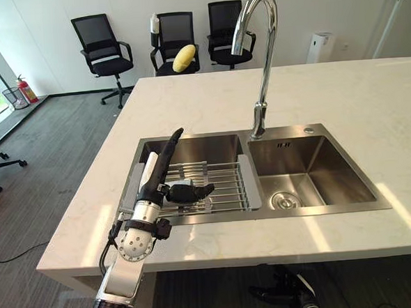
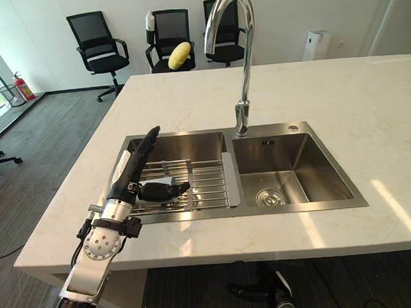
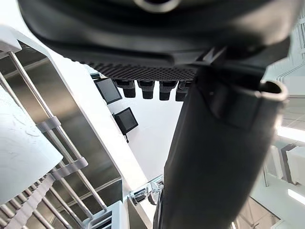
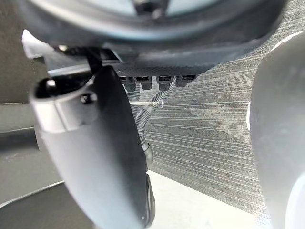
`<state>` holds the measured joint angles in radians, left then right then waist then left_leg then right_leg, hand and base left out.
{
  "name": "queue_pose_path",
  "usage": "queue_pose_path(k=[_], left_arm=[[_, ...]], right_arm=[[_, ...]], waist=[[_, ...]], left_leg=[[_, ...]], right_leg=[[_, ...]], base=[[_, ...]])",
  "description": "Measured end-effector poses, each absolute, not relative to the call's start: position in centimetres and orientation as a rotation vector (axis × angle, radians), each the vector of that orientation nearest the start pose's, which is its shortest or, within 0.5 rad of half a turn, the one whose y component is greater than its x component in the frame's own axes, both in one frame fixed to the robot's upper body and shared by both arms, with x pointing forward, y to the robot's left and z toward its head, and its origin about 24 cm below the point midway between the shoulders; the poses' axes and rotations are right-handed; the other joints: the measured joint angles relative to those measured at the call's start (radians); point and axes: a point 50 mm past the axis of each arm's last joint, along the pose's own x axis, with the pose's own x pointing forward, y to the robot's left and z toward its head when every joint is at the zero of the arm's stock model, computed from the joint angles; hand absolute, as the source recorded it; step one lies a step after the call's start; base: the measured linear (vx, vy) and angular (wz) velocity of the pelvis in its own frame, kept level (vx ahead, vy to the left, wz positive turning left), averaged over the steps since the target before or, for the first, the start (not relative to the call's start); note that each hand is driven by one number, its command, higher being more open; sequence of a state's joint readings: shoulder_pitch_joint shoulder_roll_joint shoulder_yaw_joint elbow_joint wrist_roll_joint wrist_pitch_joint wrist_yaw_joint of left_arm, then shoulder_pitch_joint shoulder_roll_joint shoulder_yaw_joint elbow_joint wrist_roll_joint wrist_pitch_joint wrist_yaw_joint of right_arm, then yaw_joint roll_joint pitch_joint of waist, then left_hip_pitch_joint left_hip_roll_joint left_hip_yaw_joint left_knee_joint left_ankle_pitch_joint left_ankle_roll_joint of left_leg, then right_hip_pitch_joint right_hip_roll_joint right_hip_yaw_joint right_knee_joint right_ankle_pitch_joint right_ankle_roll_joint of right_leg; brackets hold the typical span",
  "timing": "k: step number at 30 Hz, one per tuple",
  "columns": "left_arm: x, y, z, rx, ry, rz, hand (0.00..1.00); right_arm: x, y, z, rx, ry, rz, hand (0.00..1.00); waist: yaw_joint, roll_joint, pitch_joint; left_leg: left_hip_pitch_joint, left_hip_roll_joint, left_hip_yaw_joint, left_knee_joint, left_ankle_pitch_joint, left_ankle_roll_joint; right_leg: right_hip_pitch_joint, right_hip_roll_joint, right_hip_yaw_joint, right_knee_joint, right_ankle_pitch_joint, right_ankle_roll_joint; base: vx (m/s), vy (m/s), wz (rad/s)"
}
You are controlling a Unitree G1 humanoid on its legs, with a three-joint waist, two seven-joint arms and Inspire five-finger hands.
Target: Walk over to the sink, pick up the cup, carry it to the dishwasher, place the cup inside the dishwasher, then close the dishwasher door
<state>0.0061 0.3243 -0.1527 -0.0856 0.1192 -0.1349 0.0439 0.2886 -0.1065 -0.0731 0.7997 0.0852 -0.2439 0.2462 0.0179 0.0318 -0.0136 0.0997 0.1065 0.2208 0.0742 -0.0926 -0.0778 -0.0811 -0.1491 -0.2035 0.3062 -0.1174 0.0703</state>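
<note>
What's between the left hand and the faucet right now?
In the left eye view, the left hand hangs over the drying rack; its bare steel bars and grey end piece span the stretch to the faucet.
</note>
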Motion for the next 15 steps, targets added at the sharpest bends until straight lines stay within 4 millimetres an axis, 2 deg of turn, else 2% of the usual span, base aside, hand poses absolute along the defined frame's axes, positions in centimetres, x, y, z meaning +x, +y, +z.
queue_pose_path(k=[5, 8, 15], left_arm=[[25.5, 17.3, 6.5, 0.499, -0.161, -0.151, 1.0], [25.7, 18.5, 6.1, 0.561, -0.129, -0.151, 1.0], [25.7, 20.2, 4.6, 0.676, -0.039, -0.145, 1.0]], right_arm=[[8.2, -20.2, -13.6, 0.084, 0.814, 0.011, 1.0], [8.2, -20.2, -13.5, 0.084, 0.807, 0.015, 1.0], [8.1, -20.2, -13.5, 0.089, 0.814, 0.026, 1.0]], waist=[[-0.006, 0.0, 0.0], [-0.011, 0.0, 0.0], [-0.012, 0.0, 0.002]], left_leg=[[0.006, -0.004, 0.009, -0.002, 0.001, 0.001], [0.01, -0.003, 0.01, -0.006, 0.004, 0.0], [0.028, -0.002, 0.009, -0.035, 0.016, -0.002]], right_leg=[[-0.004, -0.003, 0.011, 0.008, 0.0, 0.0], [-0.004, -0.001, 0.011, 0.002, 0.0, 0.0], [0.003, 0.004, 0.008, -0.012, 0.001, 0.001]], base=[[-0.02, 0.007, -0.05], [0.0, 0.0, 0.0], [0.02, 0.002, 0.0]])
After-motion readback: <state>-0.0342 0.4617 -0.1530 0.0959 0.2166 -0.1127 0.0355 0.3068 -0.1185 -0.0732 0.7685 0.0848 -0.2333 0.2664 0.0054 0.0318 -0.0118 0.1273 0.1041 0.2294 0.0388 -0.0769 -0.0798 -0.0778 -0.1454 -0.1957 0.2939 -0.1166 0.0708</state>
